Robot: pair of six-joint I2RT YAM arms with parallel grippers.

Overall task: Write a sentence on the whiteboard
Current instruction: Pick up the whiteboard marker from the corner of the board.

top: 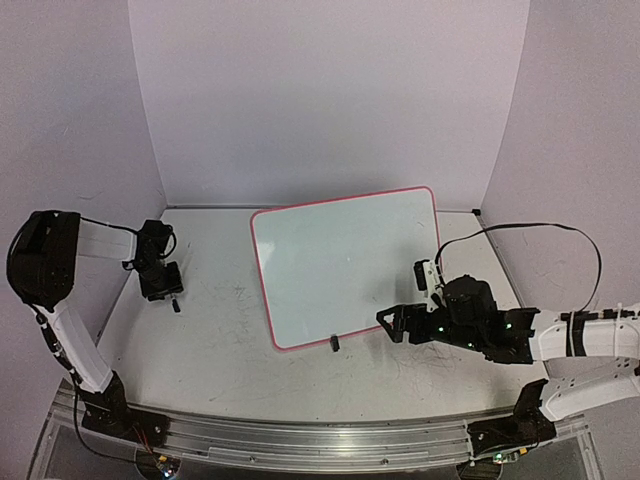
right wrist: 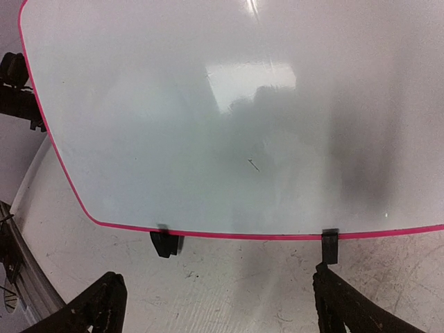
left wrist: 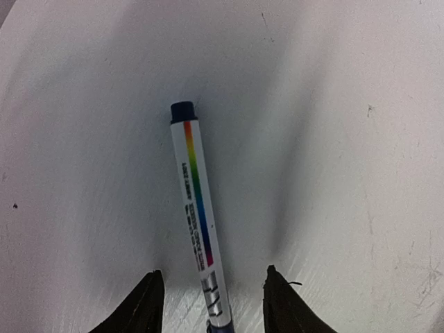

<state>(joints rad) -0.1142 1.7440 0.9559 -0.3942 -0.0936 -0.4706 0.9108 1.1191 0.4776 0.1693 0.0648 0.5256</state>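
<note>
The whiteboard [top: 350, 265], glossy white with a red-pink rim, lies tilted on the tabletop, and its near edge fills the right wrist view [right wrist: 208, 104]. No sentence is in view on it, only a tiny dark tick [right wrist: 254, 164]. A white marker [left wrist: 198, 208] with a rainbow stripe and dark blue cap lies on the table at the far left [top: 175, 303]. My left gripper [left wrist: 211, 274] is lowered over it [top: 163, 290], one finger on each side of the barrel with gaps showing. My right gripper [right wrist: 218, 277] is open just off the board's near edge [top: 385, 320].
Two black clip feet [right wrist: 166, 243] [right wrist: 329, 246] stick out from the board's near rim, the right one close to my right finger. Lilac walls enclose the scuffed table [top: 220, 350] on three sides. A metal rail [top: 300, 440] runs along the front.
</note>
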